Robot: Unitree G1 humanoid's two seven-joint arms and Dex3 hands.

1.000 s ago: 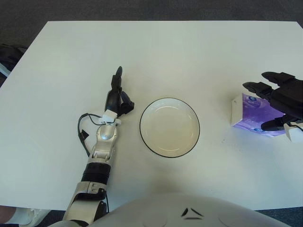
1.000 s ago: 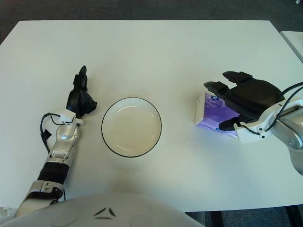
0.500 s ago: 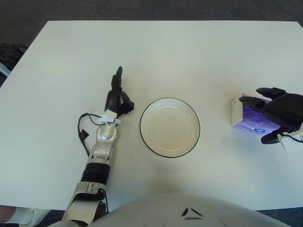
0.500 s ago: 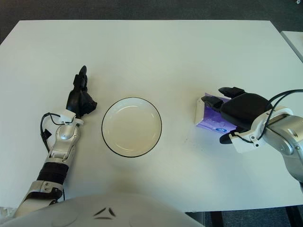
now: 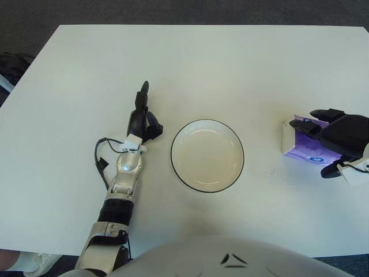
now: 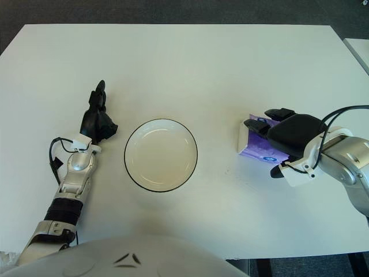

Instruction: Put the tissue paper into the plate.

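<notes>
The tissue pack [image 6: 251,149], purple with a white end, lies on the white table [image 6: 190,63] at the right. My right hand [image 6: 274,144] is low over it and covers most of its top. The dark fingers [image 6: 266,117] reach past its far edge, and the thumb [image 6: 278,172] is spread just off its near edge, so the hand looks open. The white plate [image 6: 161,154] with a dark rim stands empty at the middle, a hand's width left of the pack. My left hand [image 6: 98,118] shows left of the plate, holding nothing, one finger pointing away.
A black cable [image 6: 55,154] loops beside my left wrist. The table's right edge [image 6: 346,63] runs close behind the right arm. Bare tabletop lies between the plate and the pack.
My right hand has come down and toward me onto the tissue pack, now hiding more of it. The pack, the plate and the left hand have not moved.
</notes>
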